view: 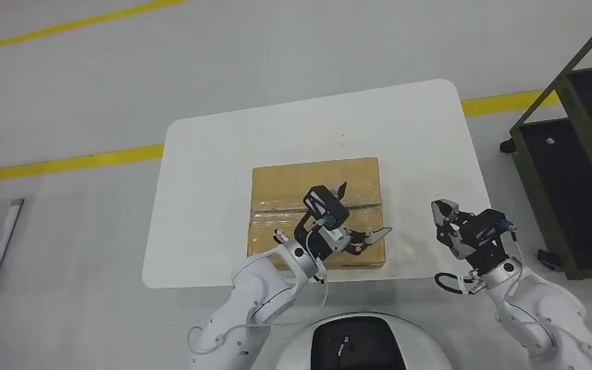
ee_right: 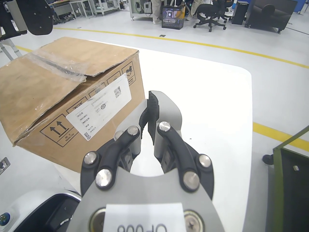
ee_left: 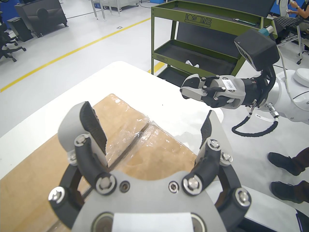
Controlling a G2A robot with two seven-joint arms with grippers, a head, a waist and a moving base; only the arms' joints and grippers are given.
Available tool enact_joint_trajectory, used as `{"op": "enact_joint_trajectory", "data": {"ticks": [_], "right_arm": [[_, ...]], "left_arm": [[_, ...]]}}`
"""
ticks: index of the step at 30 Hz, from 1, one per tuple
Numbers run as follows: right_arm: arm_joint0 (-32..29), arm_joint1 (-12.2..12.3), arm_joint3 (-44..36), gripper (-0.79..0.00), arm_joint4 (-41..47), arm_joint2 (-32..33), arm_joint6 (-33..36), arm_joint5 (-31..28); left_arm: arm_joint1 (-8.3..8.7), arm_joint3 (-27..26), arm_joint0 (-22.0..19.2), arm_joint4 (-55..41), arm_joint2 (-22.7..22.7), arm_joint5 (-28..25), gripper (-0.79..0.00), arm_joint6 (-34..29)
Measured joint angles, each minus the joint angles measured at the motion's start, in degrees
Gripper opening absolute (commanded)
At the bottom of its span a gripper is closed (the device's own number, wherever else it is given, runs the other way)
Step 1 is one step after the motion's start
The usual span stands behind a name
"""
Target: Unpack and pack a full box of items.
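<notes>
Right, risk notes, nearest first. Left gripper (ee_left: 147,121) hangs over the near part of the box (view: 305,185), jaws wide apart, nothing between them. Box sits mid-table, flaps down, contents hidden.

Clear tape (ee_left: 135,136) lies wrinkled along the centre seam. The right wrist view shows it torn and lifted at one end, but I can't tell if it's cut the whole way. If it isn't, prying a flap would likely lift or drag the whole box instead of opening it. Film looks slick too, so the pads (ee_left: 93,124) may skid off rather than catch an edge.

Near edge of the box lies close to the table (view: 213,185) rim on the robot's side. A pull toward the body could tip it off.

Nothing braces it: right gripper (ee_right: 150,107) is closed on nothing, beside the box's labelled side, apart from it. Left gripper's opening faces that arm, so a sweep along the seam risks arm-on-arm contact.

Farther out, green cart (ee_left: 198,21) stands just past the table's right side. A wide swing by the right arm could clip it.
</notes>
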Motion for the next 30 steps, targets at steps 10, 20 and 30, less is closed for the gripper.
{"op": "enact_joint_trajectory", "data": {"ticks": [10, 20, 30], "right_arm": [[-1.1, 0.1, -0.6, -0.785, -0.4, 0.2, 0.2, 0.3], [-2.1, 0.2, -0.6, -0.785, -0.6, 0.6, -0.2, 0.5], [-2.9, 0.3, -0.8, -0.785, -0.5, 1.3, -0.5, 1.1]], "left_arm": [[-0.39, 0.2, -0.3, -1.3, 0.9, 3.5, 0.0, -4.0], [-2.0, 5.0, -8.5, 2.2, 7.2, 2.7, 0.0, -11.8], [-2.43, 6.1, -9.7, 5.8, 7.9, 4.2, -0.092, -16.9]]}}
